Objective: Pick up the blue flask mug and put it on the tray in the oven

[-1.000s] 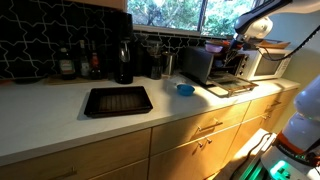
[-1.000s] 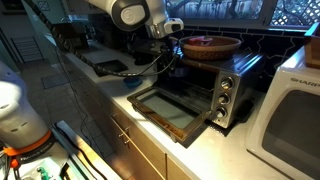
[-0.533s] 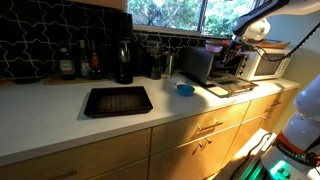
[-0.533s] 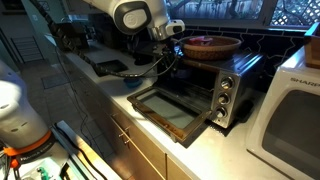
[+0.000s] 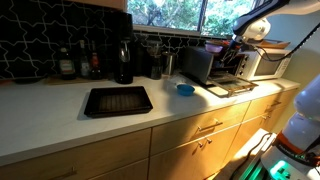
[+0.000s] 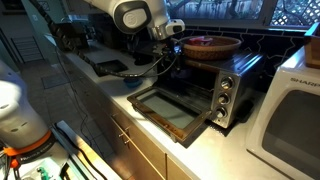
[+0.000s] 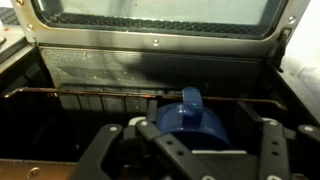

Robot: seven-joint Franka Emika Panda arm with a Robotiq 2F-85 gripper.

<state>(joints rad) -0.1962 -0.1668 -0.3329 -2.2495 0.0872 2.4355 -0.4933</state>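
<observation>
The counter (image 5: 60, 120) carries a microwave (image 6: 295, 110) and, beside it, the oven (image 6: 215, 80), its glass door (image 6: 170, 110) dropped flat. A dark tray (image 5: 117, 100) lies well apart on the counter. The arm (image 6: 135, 15) reaches to the oven's mouth. In the wrist view the blue mug (image 7: 190, 115) stands inside the oven by the rack (image 7: 100, 97). The gripper (image 7: 187, 132) is spread wide, fingers (image 7: 103, 145) either side of the mug and clear of it, holding nothing.
</observation>
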